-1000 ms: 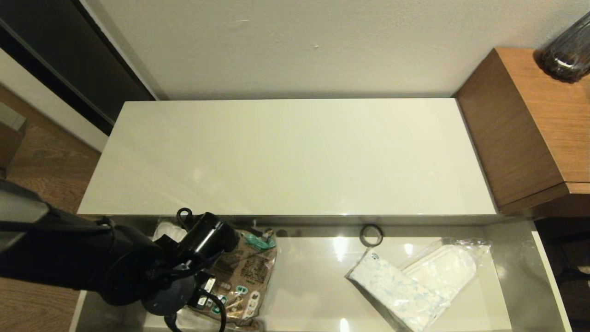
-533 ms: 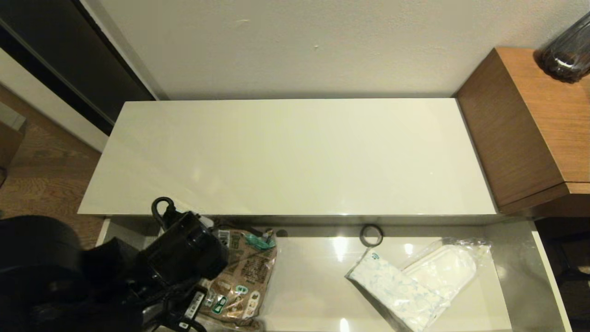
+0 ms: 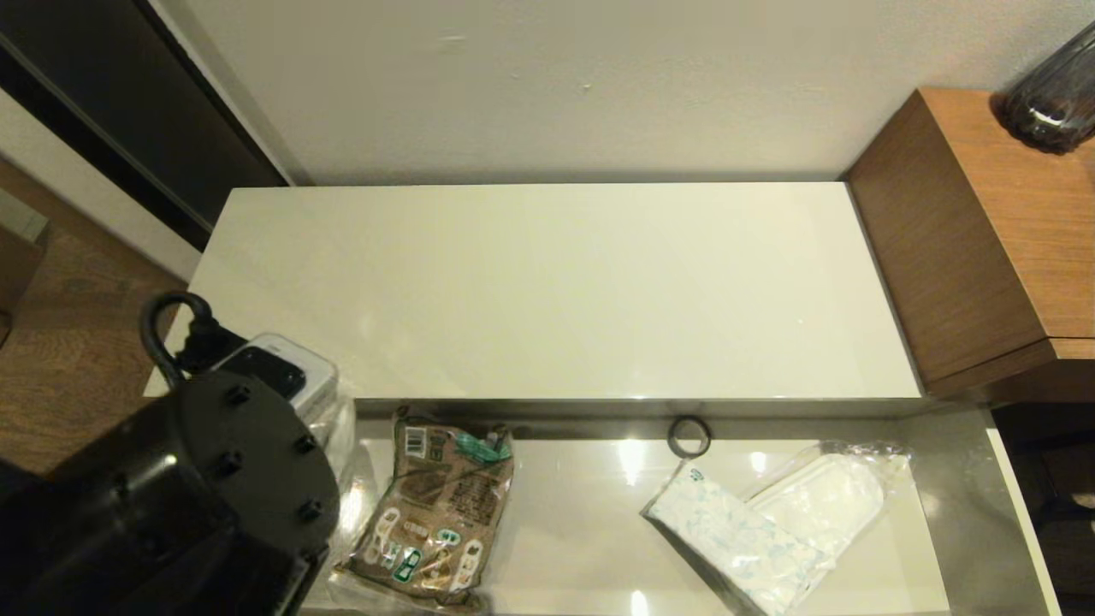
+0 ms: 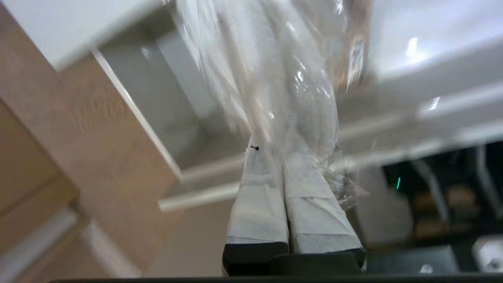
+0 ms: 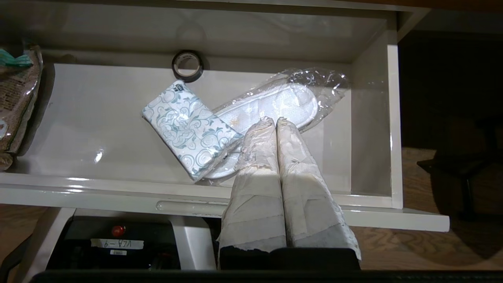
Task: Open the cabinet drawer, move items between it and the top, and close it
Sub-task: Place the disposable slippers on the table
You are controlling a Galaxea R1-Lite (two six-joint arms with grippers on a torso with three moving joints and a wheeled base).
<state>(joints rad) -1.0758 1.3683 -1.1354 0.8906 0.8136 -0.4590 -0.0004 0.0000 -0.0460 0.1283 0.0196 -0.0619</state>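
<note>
The cabinet drawer [image 3: 958,488] stands pulled out below the cream top [image 3: 547,291], which is bare. My left gripper [image 4: 271,146] is shut on the edge of a clear plastic packet [image 4: 290,78] with pale contents. It hangs over the drawer's left end, showing under my wrist as crinkled plastic [image 3: 340,428]. At the drawer's right lie the tissue pack [image 3: 736,539] [image 5: 190,127] and, partly under it, the bagged white slippers [image 3: 834,492] [image 5: 290,100]. My right gripper [image 5: 275,120] is shut and empty above the drawer's front rim [image 5: 118,184], near those slippers.
A brown printed packet [image 3: 445,505] lies left of the drawer's middle. A small dark ring [image 3: 689,436] [image 5: 188,65] sits by the back wall. A wood-grain desk [image 3: 984,231] with a dark vase [image 3: 1056,98] abuts the top on the right. Wood floor lies to the left.
My left arm has risen out of the drawer's left end and swung left and nearer, lifting the clear plastic packet. The brown packet is now uncovered. The right side is unchanged.
</note>
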